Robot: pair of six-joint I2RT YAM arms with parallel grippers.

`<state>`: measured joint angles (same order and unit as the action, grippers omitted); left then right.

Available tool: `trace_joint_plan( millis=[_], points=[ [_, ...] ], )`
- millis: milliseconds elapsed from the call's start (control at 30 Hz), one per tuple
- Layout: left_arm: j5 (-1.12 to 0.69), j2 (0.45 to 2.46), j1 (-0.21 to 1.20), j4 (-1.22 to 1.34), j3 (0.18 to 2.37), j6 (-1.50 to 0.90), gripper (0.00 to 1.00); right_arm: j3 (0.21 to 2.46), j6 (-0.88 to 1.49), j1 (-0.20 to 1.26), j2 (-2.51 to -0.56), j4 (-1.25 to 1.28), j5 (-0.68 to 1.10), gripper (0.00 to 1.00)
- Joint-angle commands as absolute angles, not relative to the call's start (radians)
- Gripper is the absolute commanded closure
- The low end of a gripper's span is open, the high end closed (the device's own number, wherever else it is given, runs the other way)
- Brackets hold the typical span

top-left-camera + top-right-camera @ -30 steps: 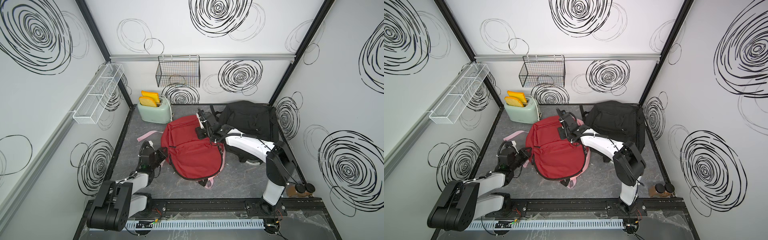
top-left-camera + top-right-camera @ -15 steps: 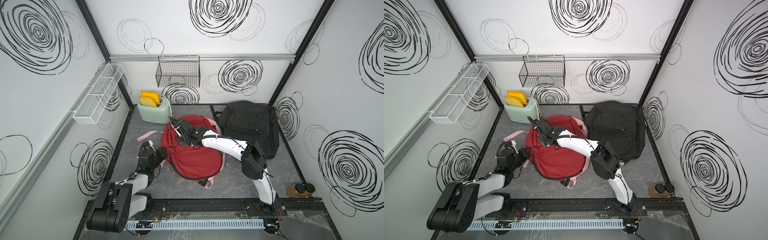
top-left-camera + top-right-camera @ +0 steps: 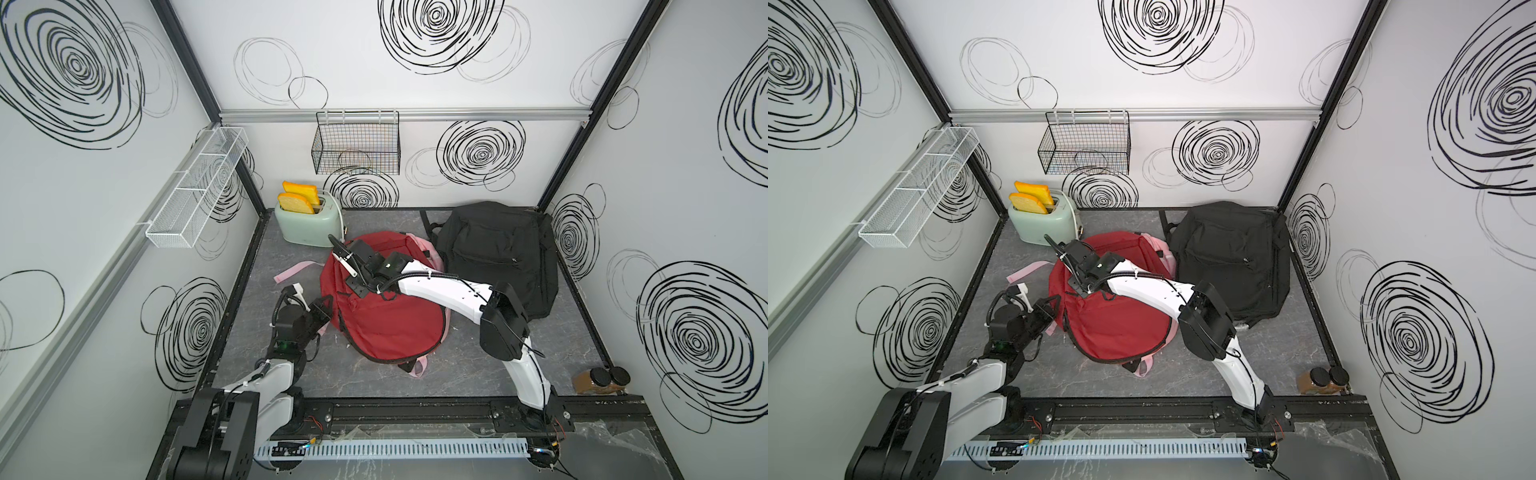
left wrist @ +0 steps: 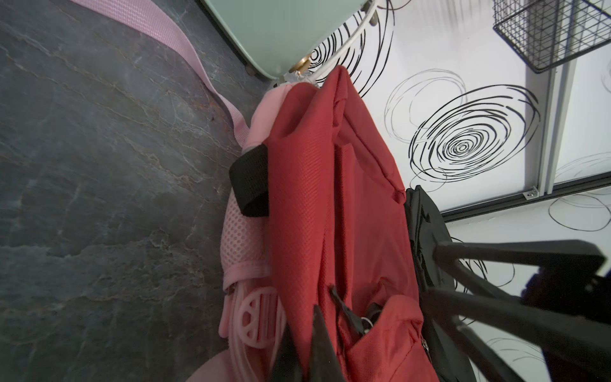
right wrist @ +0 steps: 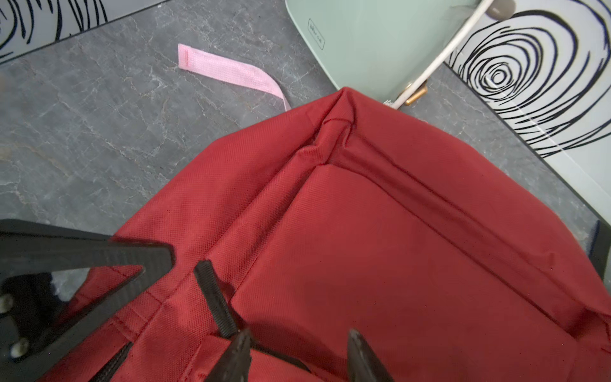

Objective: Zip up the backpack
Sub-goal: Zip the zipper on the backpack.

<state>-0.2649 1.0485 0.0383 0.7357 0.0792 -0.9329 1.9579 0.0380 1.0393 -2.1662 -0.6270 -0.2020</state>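
Note:
The red backpack (image 3: pixel 386 324) (image 3: pixel 1121 328) lies flat in the middle of the table, with pink straps under it. My left gripper (image 3: pixel 326 301) (image 4: pixel 302 347) is at its left edge, shut on a fold of the red fabric (image 4: pixel 297 231). A black zipper pull (image 4: pixel 347 311) with a metal ring lies just beside the left jaws. My right gripper (image 3: pixel 355 284) (image 5: pixel 299 337) hovers over the backpack's upper left part, open, nothing between its fingers. A black pull strap (image 5: pixel 211 297) runs right up to one of its fingertips (image 5: pixel 243 340).
A black backpack (image 3: pixel 498 257) lies at the back right, touching the red one. A mint toaster (image 3: pixel 309 226) with bread stands at the back left, a loose pink strap (image 3: pixel 297 270) in front of it. Two dark-lidded jars (image 3: pixel 602 378) stand front right. A wire basket (image 3: pixel 355 149) hangs on the back wall.
My right arm has swung left from near the black backpack to the red backpack's upper left part, its jaws narrowing slightly. The left gripper has closed on the fabric edge.

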Motion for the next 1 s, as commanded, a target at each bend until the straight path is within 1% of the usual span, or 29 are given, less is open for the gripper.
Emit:
trace_joint_plan(
  millis=[0,367,600,967],
  points=[
    [-0.259,1.010,0.036,0.848,0.069,-0.949,1.00,1.999,0.017,1.054,-2.184,-0.685,-0.156,0.50],
    [-0.259,0.952,0.058,0.884,0.054,-0.946,1.00,1.967,0.028,1.075,-2.126,-0.682,-0.049,0.52],
    [-0.255,0.937,0.071,0.877,0.057,-0.938,1.00,1.977,0.029,1.081,-2.133,-0.674,-0.041,0.53],
    [-0.253,0.928,0.086,0.884,0.059,-0.933,1.00,2.049,0.029,1.078,-2.181,-0.654,-0.078,0.58]
  ],
)
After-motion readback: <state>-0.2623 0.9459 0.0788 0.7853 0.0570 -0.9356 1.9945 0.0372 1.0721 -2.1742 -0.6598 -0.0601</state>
